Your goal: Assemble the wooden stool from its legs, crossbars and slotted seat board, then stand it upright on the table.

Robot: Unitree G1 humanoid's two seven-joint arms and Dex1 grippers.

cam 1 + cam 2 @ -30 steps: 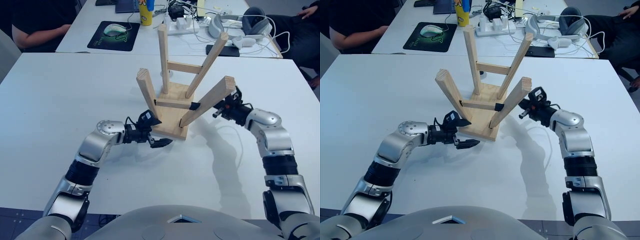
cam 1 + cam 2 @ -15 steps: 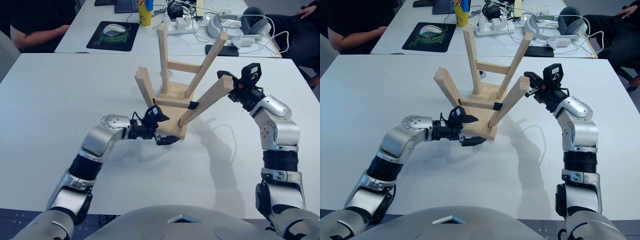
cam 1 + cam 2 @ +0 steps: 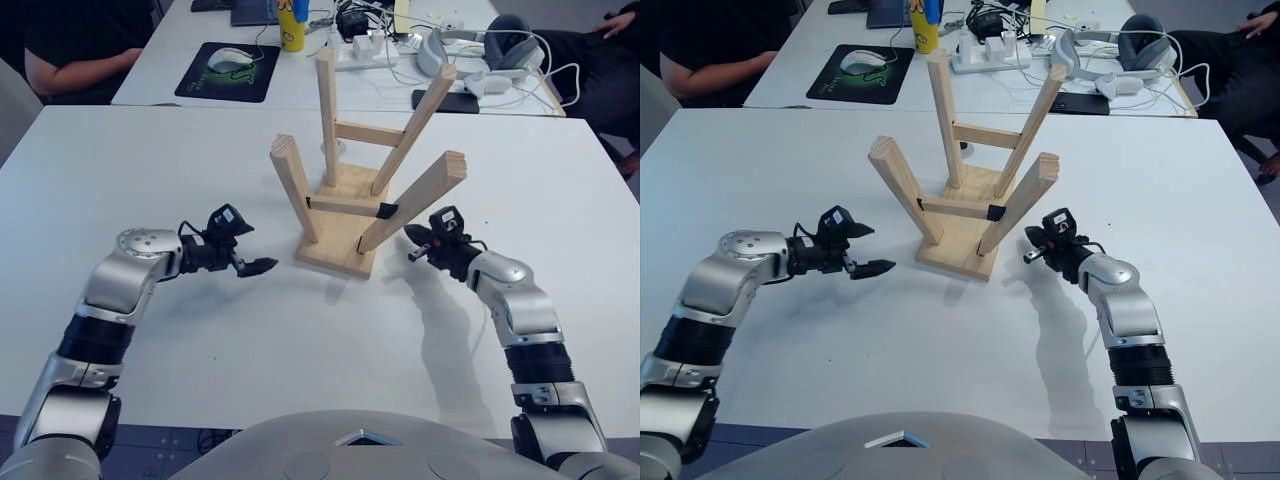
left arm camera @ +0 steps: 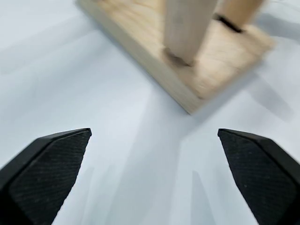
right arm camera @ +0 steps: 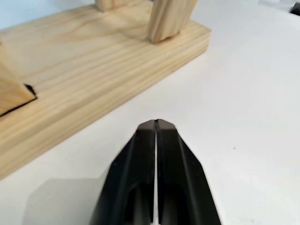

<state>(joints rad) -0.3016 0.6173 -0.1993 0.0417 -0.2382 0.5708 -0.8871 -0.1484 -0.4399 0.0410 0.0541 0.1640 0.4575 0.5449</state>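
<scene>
The wooden stool point(image 3: 350, 190) stands upside down at the table's middle, its seat board point(image 3: 340, 250) flat on the white table point(image 3: 150, 160), its legs pointing up with the crossbars between them. My left gripper point(image 3: 252, 245) hovers open to the left of the seat board, a short way off; in the left wrist view its fingertips point(image 4: 47, 173) flank a corner of the seat board point(image 4: 140, 51). My right gripper point(image 3: 412, 245) is shut on nothing, low over the table just right of the board, with the board's edge point(image 5: 93, 89) close in front of its fingertips point(image 5: 156, 129).
Behind the table stands a second desk with a mouse pad point(image 3: 225, 70), a yellow cup point(image 3: 291, 28), a power strip point(image 3: 370, 48), headphones point(image 3: 480, 45), a phone point(image 3: 445, 100) and cables. The white table's front and left parts are open surface.
My left gripper has drawn back leftward from the seat board's front edge. My right gripper has come down a little to table height beside the board.
</scene>
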